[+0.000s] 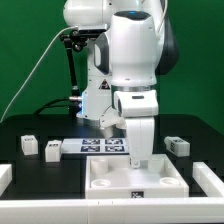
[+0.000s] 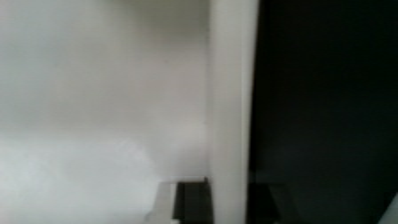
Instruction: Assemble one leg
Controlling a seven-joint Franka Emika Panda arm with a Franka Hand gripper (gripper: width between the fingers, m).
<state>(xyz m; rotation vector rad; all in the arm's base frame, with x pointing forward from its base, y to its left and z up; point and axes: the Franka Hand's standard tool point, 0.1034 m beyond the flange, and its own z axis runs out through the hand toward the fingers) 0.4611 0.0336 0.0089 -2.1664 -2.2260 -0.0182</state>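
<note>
My gripper (image 1: 138, 152) is low over the middle of the back edge of the large white square tray-like part (image 1: 100, 184), at the exterior view's middle. In the wrist view the gripper (image 2: 228, 206) has a dark finger (image 2: 189, 205) on each side of a narrow white upright piece, the tray-like part's wall, so it looks shut on it. That view is blurred; pale surface fills one side and dark the other. In the exterior view the held bit of wall is hidden behind the hand.
Two loose legs (image 1: 29, 146) (image 1: 52, 150) lie at the exterior view's left, one more (image 1: 176, 146) at its right. The marker board (image 1: 105, 147) lies behind the tray-like part. White blocks (image 1: 6, 176) (image 1: 210, 176) stand at both table edges.
</note>
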